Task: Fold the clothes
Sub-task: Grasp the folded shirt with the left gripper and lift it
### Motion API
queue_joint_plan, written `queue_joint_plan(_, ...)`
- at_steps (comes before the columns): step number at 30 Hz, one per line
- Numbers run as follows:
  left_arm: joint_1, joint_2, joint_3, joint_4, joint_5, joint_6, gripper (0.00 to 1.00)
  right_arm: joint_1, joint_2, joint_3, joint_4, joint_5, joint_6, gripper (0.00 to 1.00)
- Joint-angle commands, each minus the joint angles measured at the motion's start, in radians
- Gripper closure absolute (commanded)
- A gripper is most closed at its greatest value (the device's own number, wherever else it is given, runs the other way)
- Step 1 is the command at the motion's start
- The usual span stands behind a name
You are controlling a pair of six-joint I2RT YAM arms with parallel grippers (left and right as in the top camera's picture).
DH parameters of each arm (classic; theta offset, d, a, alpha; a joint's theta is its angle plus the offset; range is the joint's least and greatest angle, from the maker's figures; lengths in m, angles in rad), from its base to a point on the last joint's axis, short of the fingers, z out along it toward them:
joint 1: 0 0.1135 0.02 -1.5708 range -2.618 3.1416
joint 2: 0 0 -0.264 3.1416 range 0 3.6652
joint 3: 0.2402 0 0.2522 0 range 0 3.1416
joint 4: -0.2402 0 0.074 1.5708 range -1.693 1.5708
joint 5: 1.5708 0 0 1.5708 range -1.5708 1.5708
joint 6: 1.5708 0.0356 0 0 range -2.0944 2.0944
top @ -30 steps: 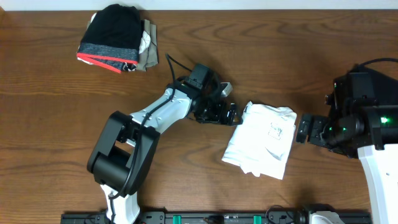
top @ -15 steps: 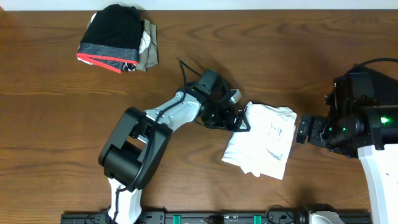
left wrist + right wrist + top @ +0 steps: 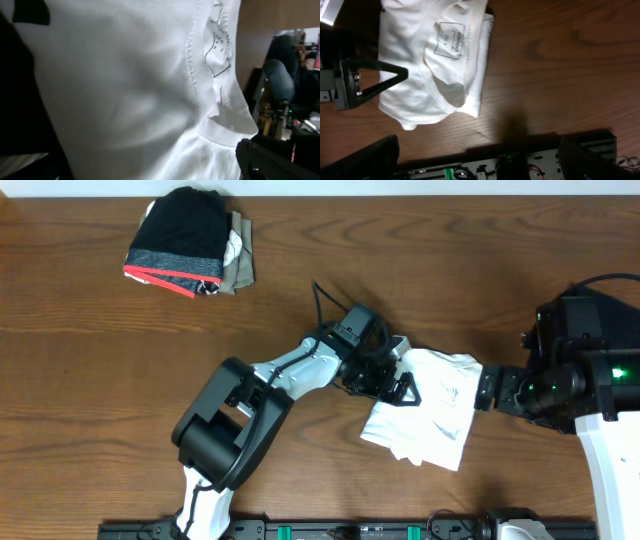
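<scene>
Nearest to us, in the left wrist view, the white shirt [image 3: 125,85] filled almost the whole space between the fingers [image 3: 272,160] of the left gripper [image 3: 397,385]. Those fingers stood wide apart with nothing pinched. We could not tell whether they pressed on the cloth.

From overhead, we saw that gripper sitting over the shirt's left edge, toward its far corner. The shirt lay as a rumpled, roughly rectangular bundle on the brown table [image 3: 300,470], in its right half.

The right gripper [image 3: 488,390] hung just beside the shirt's right edge. It was apart from the cloth, its jaws spread and empty. In its own wrist view the shirt lay ahead of its fingers [image 3: 365,160]. The collar and the printed label [image 3: 451,40] faced up, and one triangular finger of the left gripper lay against the shirt's opposite side.

Farthest off, at the table's far left corner, we saw a stack of garments [image 3: 190,242]. A black piece with grey and red bands lay on top and beige cloth beneath, well apart from both grippers.
</scene>
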Motion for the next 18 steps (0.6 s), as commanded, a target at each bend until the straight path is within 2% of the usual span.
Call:
queue_joint_plan(1,-0.019,0.066,0.003,0.005,-0.014,-0.026,0.02,-0.002,-0.01,0.01,-0.002,-0.006,-0.011,0.01)
queue_joint_plan(5,-0.029,0.085,0.003,0.008,-0.015,-0.026,0.02,-0.002,-0.01,0.01,-0.003,-0.007,-0.011,0.01)
queue_joint_plan(8,-0.029,0.085,0.003,0.01,-0.015,-0.026,0.2,-0.002,-0.01,0.01,-0.001,-0.007,-0.002,0.01)
queue_joint_plan(15,-0.021,0.085,0.003,0.016,-0.024,-0.051,0.21,-0.006,-0.01,-0.053,0.001,0.078,0.143,0.01)
queue_joint_plan(18,-0.006,0.085,0.003,0.024,-0.029,-0.079,0.4,-0.008,-0.01,-0.116,0.043,0.077,0.147,0.05)
